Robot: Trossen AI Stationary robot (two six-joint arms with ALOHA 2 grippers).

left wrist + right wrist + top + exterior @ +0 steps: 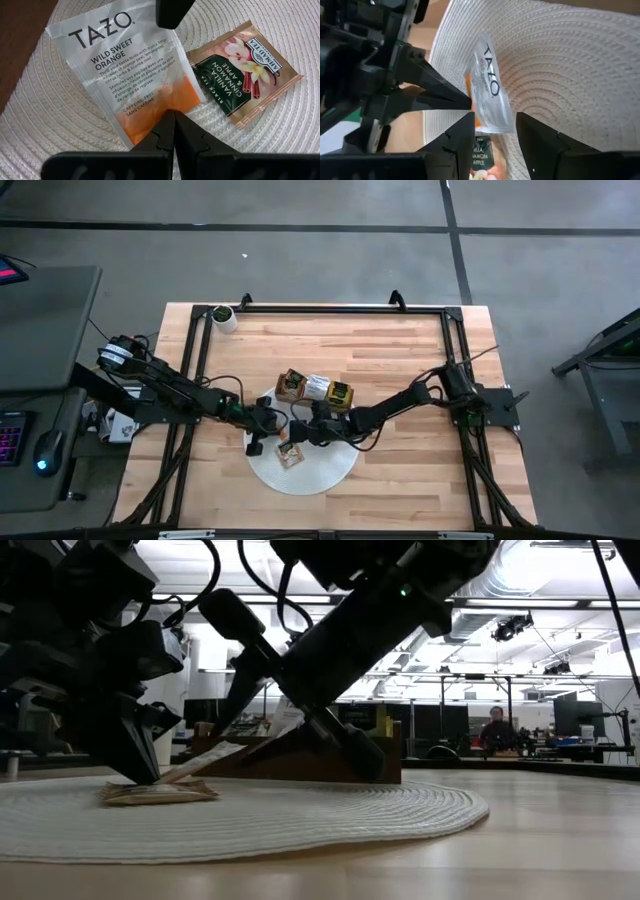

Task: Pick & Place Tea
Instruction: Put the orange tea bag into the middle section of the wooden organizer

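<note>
Pinching the white-and-orange Tazo packet (134, 75) by its orange end, left claw (174, 120) clenched on it above the round white woven mat (280, 130). Packet tilted, one end lifted off the mat, visible as a pale slanted strip in the low view (205, 762). Right claw (495, 131) just beside the same packet (490, 85), fingers spread and released, straddling the packet's lower edge, not clearly touching. Second tea packet, green and tan Ahmad vanilla cinnamon apple (245, 75), lying flat on the mat right beside the Tazo one, edges nearly touching; seen from above as a small patch on the mat (291, 453). Brown wooden tray (315, 389) over the mat's far edge, partly on the mat, holding more packets in its 3 compartments, exact count not clear. Both arms meeting over the mat's far-left part in the high view, left claw (262, 423) and right claw (300, 432) close together. White cup (224, 318) at the far-left corner of the desk. Person (496, 728) seated well behind the desk in the room.
</note>
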